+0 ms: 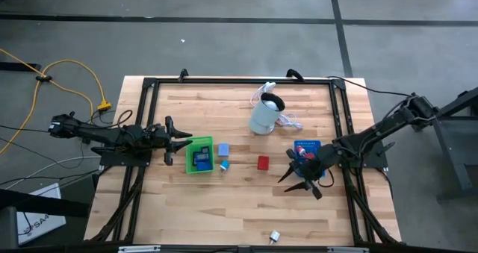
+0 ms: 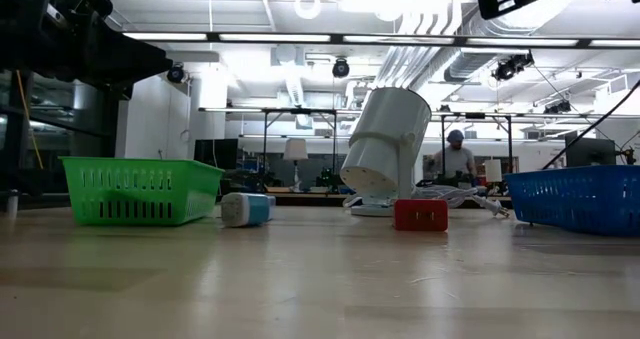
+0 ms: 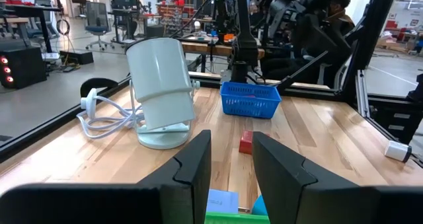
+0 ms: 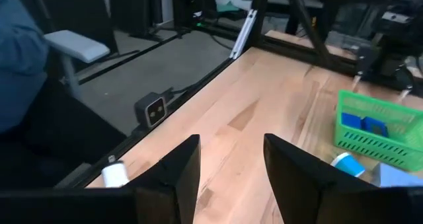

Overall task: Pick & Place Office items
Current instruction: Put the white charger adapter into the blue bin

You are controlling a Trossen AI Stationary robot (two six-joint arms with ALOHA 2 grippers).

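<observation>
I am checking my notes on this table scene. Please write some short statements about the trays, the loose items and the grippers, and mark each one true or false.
1. The green tray holds blue items. True.
2. The red block lies inside the blue tray. False: it lies on the bare table, between the two trays.
3. The left gripper is holding the red block. False: its fingers have a gap between them and nothing in it; the gripper sits beside the green tray.
4. The pale cylindrical appliance stands apart from both trays, with its white cord beside it. True.
5. A small white item lies near the table's edge, far from the trays. True.
6. The right gripper hovers over the green tray. False: it is near the blue tray.
</observation>
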